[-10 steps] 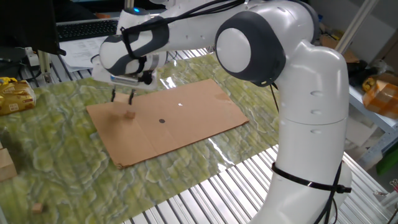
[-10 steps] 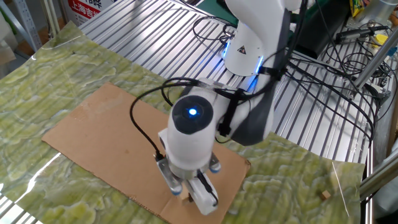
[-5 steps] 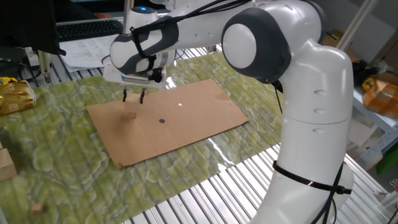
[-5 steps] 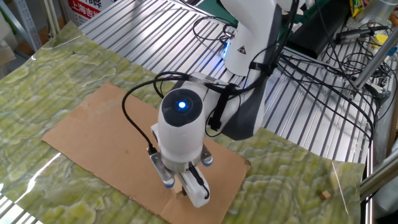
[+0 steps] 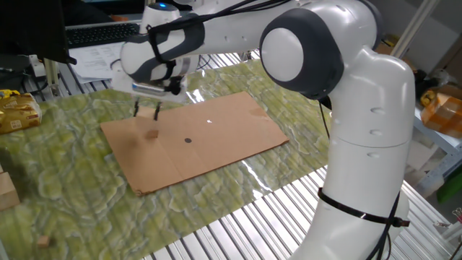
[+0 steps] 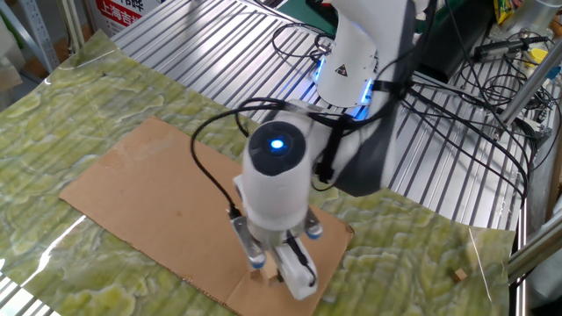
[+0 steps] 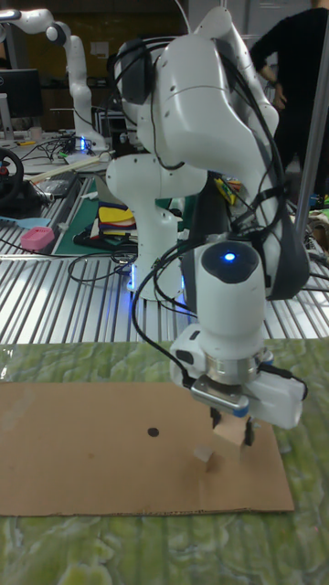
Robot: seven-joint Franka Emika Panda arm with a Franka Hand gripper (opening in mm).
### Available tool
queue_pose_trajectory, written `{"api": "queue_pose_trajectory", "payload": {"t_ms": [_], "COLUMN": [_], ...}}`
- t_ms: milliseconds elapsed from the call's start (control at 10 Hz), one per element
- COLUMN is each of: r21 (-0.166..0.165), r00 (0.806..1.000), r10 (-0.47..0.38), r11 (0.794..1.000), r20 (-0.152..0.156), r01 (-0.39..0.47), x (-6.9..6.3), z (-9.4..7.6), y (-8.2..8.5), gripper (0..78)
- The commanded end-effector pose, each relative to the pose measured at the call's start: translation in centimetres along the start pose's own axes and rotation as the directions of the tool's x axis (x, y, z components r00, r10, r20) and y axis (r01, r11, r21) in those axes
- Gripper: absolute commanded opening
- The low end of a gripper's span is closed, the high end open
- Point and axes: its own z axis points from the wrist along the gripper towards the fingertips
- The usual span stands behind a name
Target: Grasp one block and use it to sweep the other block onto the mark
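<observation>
Gripper clamps the larger tan wooden cube, lifted off the brown cardboard sheet. Left on the sheet: small dark round mark. Smaller plain cube lies just below-left of the held one. Green marbled mat underneath; no readable labels.

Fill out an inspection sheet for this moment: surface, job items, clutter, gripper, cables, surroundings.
Surface: brown cardboard sheet on green patterned mat, over slatted metal table.
Job items: larger block held in gripper, above the cardboard; smaller block on cardboard, apart from the mark.
Clutter: stray small wooden block on mat; another by the mat edge.
Gripper: gripper shut on larger block, raised beside the smaller block.
Cables: black cable looped along the wrist; bundles behind the base.
Surroundings: keyboard, papers, another robot arm, a person.
</observation>
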Motion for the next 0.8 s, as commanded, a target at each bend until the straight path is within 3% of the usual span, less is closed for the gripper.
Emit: {"api": "queue_pose_trajectory", "payload": {"t_ms": [100, 300, 600, 700, 800], "r21": [-0.144, -0.144, -0.146, -0.118, -0.116], "r00": [0.999, 0.999, 0.999, 1.000, 1.000], "r10": [0.019, 0.016, 0.001, 0.013, 0.015], "r11": [0.989, 0.990, 0.989, 0.993, 0.993], "r20": [0.041, 0.041, 0.041, -0.005, -0.007], "r01": [-0.013, -0.010, 0.005, -0.014, -0.015], "x": [1.9, 0.9, 0.8, 0.8, 0.8], "z": [1.8, 2.6, 2.7, 2.7, 2.7], "y": [3.8, 3.3, 3.2, 3.2, 3.2], "gripper": [1.2, 1.2, 1.2, 1.2, 1.2]}}
